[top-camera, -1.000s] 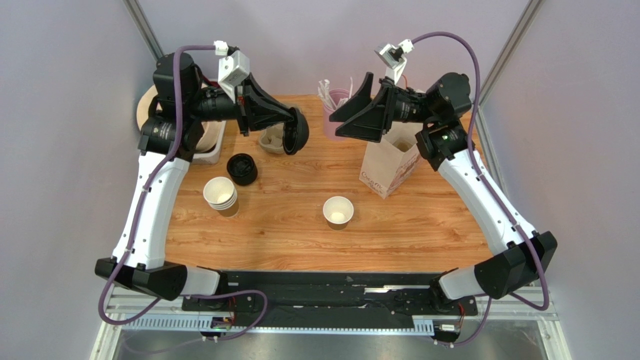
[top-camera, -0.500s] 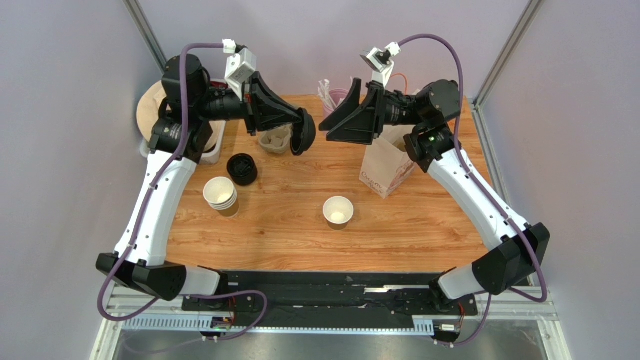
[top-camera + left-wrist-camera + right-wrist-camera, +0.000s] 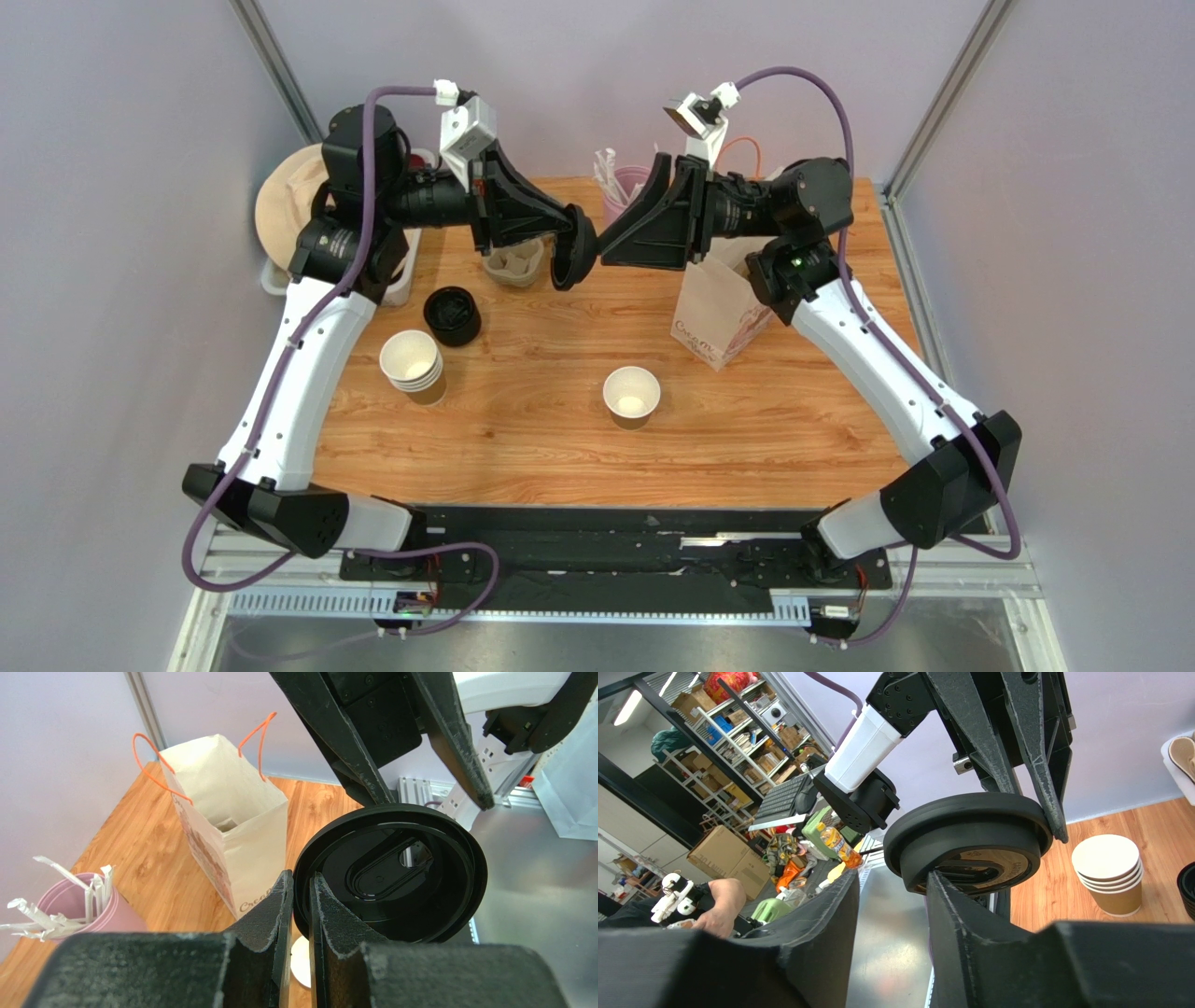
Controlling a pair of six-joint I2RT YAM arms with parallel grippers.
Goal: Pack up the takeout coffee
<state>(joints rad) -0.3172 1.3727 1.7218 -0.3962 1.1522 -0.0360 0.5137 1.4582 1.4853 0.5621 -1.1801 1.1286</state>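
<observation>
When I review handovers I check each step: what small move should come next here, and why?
Probably the right end effector should close on the black lid: its fingers straddle the lid's free edge with a gap showing, while the left end effector pinches the opposite edge in mid-air.

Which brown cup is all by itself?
The lone cup in the middle of the table, white inside. The other cups sit nested in a stack to its left.

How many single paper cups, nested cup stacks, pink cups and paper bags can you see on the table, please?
Single paper cup: 1
Nested cup stack: 1
Pink cup: 1
Paper bag: 1
Total: 4
</observation>
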